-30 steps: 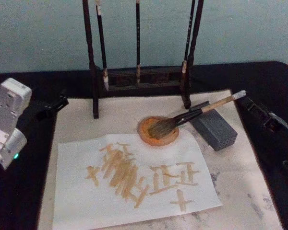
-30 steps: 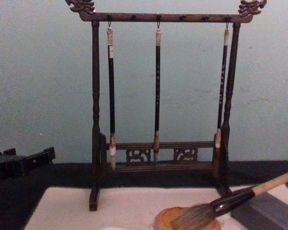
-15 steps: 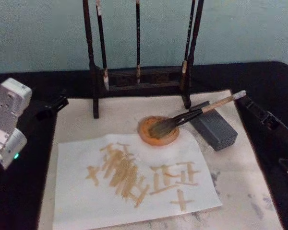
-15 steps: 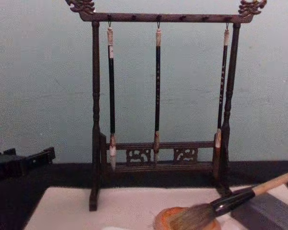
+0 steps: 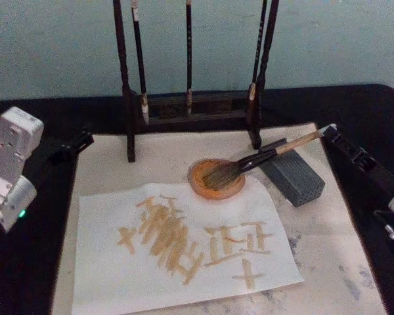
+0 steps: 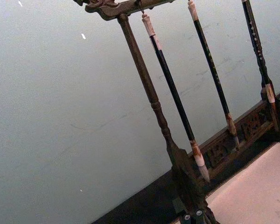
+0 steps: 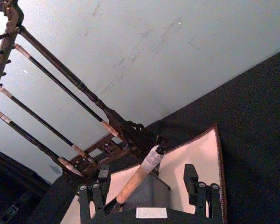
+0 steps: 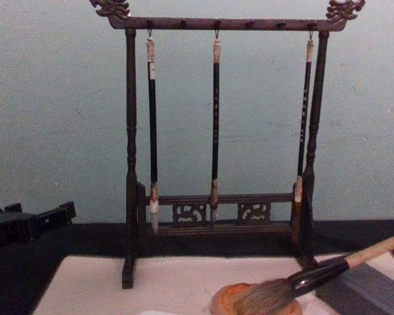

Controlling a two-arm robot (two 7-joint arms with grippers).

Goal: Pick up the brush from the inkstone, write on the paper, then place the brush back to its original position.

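Note:
The brush (image 5: 262, 156) lies slanted, its bushy bristles resting in the round orange inkstone (image 5: 200, 180) and its tan handle propped on a grey block (image 5: 295, 178). In the chest view the brush (image 8: 308, 279) dips into the inkstone (image 8: 224, 298). My right gripper (image 5: 328, 133) reaches in from the right and stands open around the white end cap; the right wrist view shows the handle (image 7: 140, 175) between the two spread fingers (image 7: 190, 179). The paper (image 5: 105, 262), a white sheet with tan strokes, lies in front of the inkstone. My left gripper (image 5: 71, 146) is parked at the left edge.
A dark wooden rack (image 5: 190, 108) with three thin hanging brushes (image 8: 215, 118) stands behind the inkstone. A beige felt mat (image 5: 335, 262) lies under everything on the black table (image 5: 374, 111). The grey block sits just right of the inkstone.
My right arm has advanced forward and inward, bringing its fingers up to the brush's end cap. Brush, paper and left arm have not moved.

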